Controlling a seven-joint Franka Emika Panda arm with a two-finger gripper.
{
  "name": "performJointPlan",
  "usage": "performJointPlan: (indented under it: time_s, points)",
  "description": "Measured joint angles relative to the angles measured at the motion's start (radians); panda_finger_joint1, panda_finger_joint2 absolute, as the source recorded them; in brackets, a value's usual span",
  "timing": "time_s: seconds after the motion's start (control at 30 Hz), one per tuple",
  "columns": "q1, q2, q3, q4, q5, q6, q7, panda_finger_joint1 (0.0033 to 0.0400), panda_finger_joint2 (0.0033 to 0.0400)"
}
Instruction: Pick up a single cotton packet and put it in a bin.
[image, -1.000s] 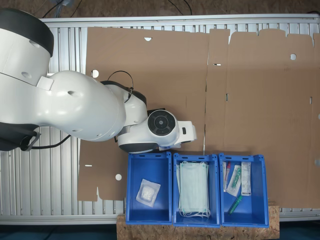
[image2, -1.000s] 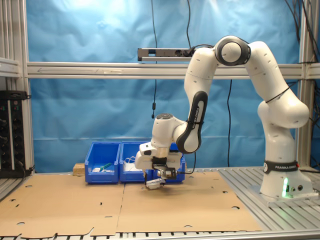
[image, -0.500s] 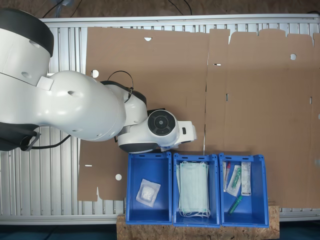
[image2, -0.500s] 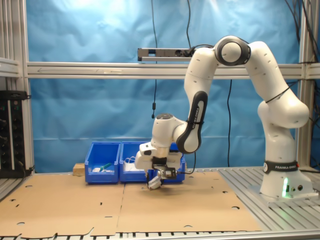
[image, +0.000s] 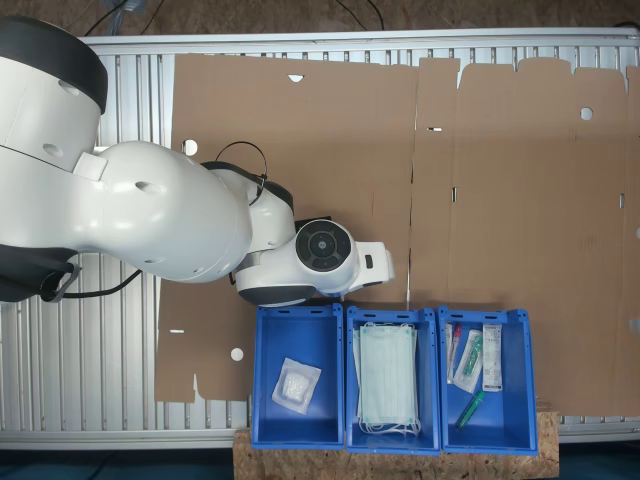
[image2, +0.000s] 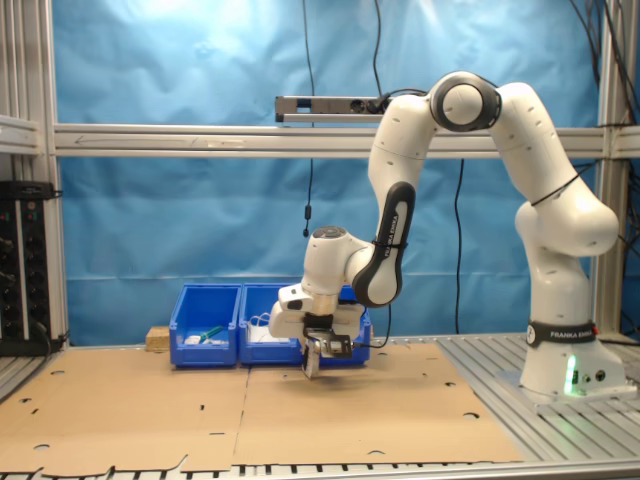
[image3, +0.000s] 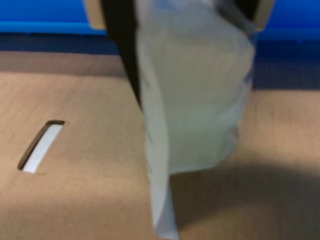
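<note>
My gripper (image2: 312, 350) is shut on a cotton packet (image2: 309, 364), a thin pale square that hangs straight down just above the cardboard, a short way in front of the blue bins. In the wrist view the packet (image3: 195, 110) dangles from between the dark fingers (image3: 120, 50), with cardboard below it and a blue bin wall behind. In the first exterior view the arm's wrist (image: 325, 247) covers the gripper and sits just outside the rim of the bin (image: 300, 335) at the first exterior view's left. In the second exterior view that bin (image2: 358, 328) is partly behind the arm.
The bin holds a square white packet (image: 297, 384). Beside it stand a bin of pale green face masks (image: 388, 378) and a bin of narrow packets (image: 478, 360). Flat cardboard (image: 500, 180) covers the table, with a slot (image3: 41, 145) near the gripper.
In the second exterior view the held packet has swung from lying broad and flat under the gripper to hanging edge-on. The arm has barely moved.
</note>
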Motion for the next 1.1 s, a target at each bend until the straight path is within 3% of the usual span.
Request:
performJointPlan:
  time_s: [0.1,0.13,0.7,1.1]
  points:
    - [0.0,0.0,0.0,0.0,0.0,0.0,0.0,0.0111,0.0111]
    - [0.0,0.0,0.0,0.0,0.0,0.001,0.0,0.0052,0.0052]
    - [-0.001,-0.011,0.012,-0.008,0.0,0.001,0.0,0.0052,0.0052]
    - [-0.001,-0.121,0.054,-0.075,0.0,0.001,0.0,0.0055,0.0055]
